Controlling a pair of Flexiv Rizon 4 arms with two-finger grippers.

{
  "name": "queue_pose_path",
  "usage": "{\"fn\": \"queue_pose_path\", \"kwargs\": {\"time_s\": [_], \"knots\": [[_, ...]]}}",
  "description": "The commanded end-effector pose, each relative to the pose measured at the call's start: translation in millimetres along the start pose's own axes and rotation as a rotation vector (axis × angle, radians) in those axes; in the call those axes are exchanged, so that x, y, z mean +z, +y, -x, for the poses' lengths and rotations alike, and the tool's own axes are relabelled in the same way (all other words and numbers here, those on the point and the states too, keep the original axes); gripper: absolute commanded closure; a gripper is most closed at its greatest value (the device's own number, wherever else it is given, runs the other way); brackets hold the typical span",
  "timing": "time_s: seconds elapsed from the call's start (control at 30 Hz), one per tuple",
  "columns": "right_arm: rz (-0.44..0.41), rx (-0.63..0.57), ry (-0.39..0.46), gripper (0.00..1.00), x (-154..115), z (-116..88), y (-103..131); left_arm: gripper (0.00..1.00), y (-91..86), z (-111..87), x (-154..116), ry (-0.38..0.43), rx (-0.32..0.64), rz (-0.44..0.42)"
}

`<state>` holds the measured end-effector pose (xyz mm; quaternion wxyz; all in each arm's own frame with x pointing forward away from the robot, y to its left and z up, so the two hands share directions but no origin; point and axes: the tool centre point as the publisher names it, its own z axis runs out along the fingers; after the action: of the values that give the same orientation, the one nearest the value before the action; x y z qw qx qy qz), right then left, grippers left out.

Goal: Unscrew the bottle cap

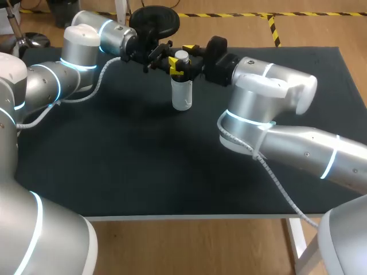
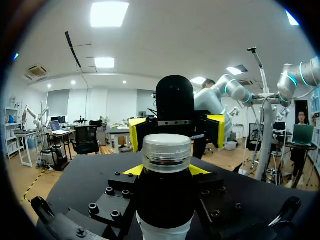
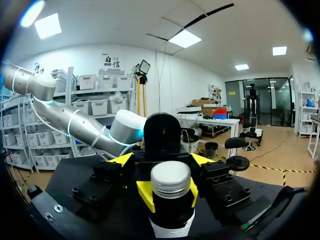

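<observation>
The bottle (image 1: 182, 94) stands upright at the back middle of the table, with a white lower body, a dark upper part and a pale cap (image 1: 182, 56). My left gripper (image 1: 167, 61) comes in from the left and is shut on the bottle's neck just under the cap (image 2: 167, 149); its yellow tips (image 2: 200, 170) press the dark shoulder. My right gripper (image 1: 190, 59) comes from the right at cap height. Its fingers (image 3: 145, 194) flank the cap (image 3: 171, 179), and in the left wrist view both of these fingers (image 2: 216, 131) stand off the cap. The right gripper is open.
The table (image 1: 143, 166) is covered in black cloth, with its front edge (image 1: 183, 216) near me. My right arm's elbow (image 1: 258, 109) hangs over the table's right half, and my left arm (image 1: 80, 51) lies along the back left corner.
</observation>
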<state>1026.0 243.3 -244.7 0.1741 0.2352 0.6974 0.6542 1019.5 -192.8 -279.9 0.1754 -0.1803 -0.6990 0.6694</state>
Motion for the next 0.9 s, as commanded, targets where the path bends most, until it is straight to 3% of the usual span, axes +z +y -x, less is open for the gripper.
{"fn": "queue_pose_path", "kwargs": {"time_s": [0.03, 0.1, 0.17, 0.2, 0.23, 0.43, 0.53, 0.9], "knots": [[0.004, 0.001, 0.000, 0.62, 2, 1, -2, 1.00, 2.6, 7.6, -4, 0.096, 0.000, -0.006], [0.003, 0.002, 0.002, 0.66, 1, 1, -2, 1.00, 2.6, 7.6, -4, 0.096, 0.000, -0.006], [0.003, 0.003, 0.003, 0.78, 1, 1, -3, 1.00, 2.6, 7.6, -4, 0.096, 0.000, -0.006], [0.003, 0.003, 0.003, 0.85, 0, 1, -3, 1.00, 2.6, 7.6, -4, 0.096, 0.000, -0.006], [0.003, 0.004, 0.004, 1.00, 0, 2, -3, 1.00, 2.6, 7.6, -4, 0.096, 0.000, -0.006], [-0.001, 0.001, 0.030, 1.00, -1, 5, -4, 1.00, 2.6, 7.6, -4, 0.096, 0.000, -0.006], [-0.014, -0.005, 0.087, 1.00, -2, 8, -5, 1.00, 2.6, 7.6, -4, 0.096, 0.000, -0.006], [-0.017, -0.082, 0.416, 1.00, 3, 25, -10, 1.00, 2.6, 7.6, -4, 0.096, 0.000, -0.006]]}}
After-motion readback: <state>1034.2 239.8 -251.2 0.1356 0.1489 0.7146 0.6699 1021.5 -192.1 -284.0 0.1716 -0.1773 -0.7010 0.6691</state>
